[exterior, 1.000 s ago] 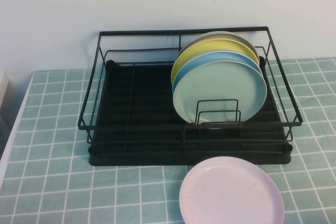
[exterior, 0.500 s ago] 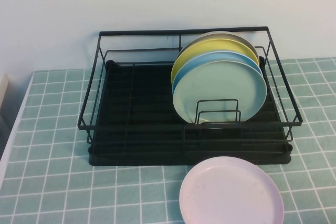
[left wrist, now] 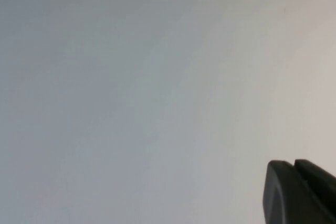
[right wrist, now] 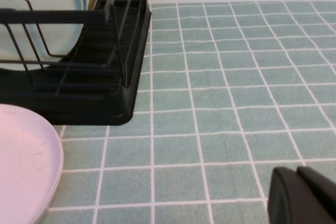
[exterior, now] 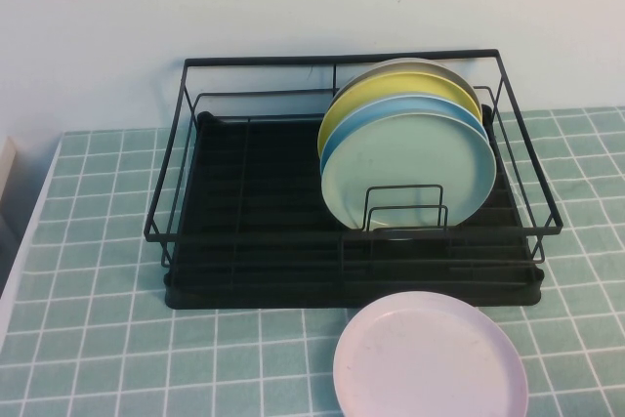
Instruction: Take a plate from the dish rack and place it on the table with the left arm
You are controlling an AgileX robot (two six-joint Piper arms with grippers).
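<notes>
the plate (exterior: pixel 410 171), pale mint green, stands on edge at the front of a stack in the right half of the dish rack (exterior: pixel 256 204), leaning back against a sky-blue plate (exterior: pixel 391 111), with a yellow plate (exterior: pixel 363 95) and a grey plate (exterior: pixel 415 66) behind that. two small wire loops cross its lower face. the left gripper (left wrist: pixel 299 192) appears only in its own wrist view, as a dark corner against a plain pale surface, well away from the plate; it is closed. the right gripper (right wrist: pixel 302 195) sits low over the tabletop (right wrist: pixel 236 77) off the rack's right front corner, and it is closed too. the rack's left half holds nothing but bare black tray. a pinkish-white plate (exterior: pixel 430 358) lies flat on the tabletop, just in front of the rack's right front edge. open tile stretches to the rack's left and in front of its left half, up to the tabletop's left edge.
</notes>
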